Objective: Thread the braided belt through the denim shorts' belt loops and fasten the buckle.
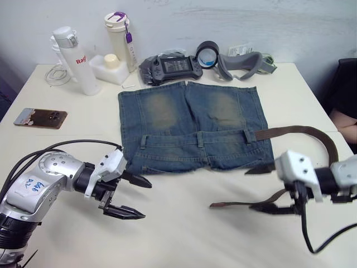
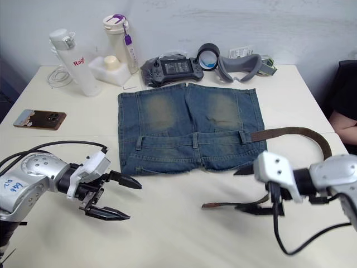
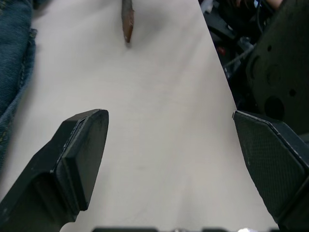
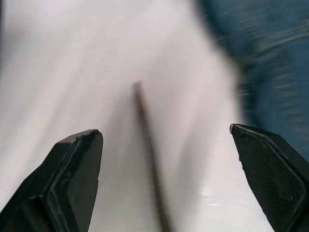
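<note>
The denim shorts (image 1: pixel 189 128) lie flat in the middle of the table, waistband toward me, with belt loops (image 1: pixel 201 139) across it. The braided belt (image 1: pixel 290 131) leaves the waistband's right end, curves round to the right and comes back to a free tip (image 1: pixel 213 205) on the table. The buckle is hidden. My right gripper (image 1: pixel 249 190) stands open near the shorts' right corner, its lower finger raised above the table near the strap's tip. My left gripper (image 1: pixel 146 199) is open and empty over bare table by the shorts' left corner.
A phone (image 1: pixel 40 118) lies at the left. Two bottles (image 1: pixel 75 60) (image 1: pixel 120 39), a white box (image 1: pixel 109 67), a game controller (image 1: pixel 175 66), a tape roll (image 1: pixel 207 53) and a grey headset (image 1: pixel 242 64) line the far edge. A person (image 1: pixel 346 120) sits at the right.
</note>
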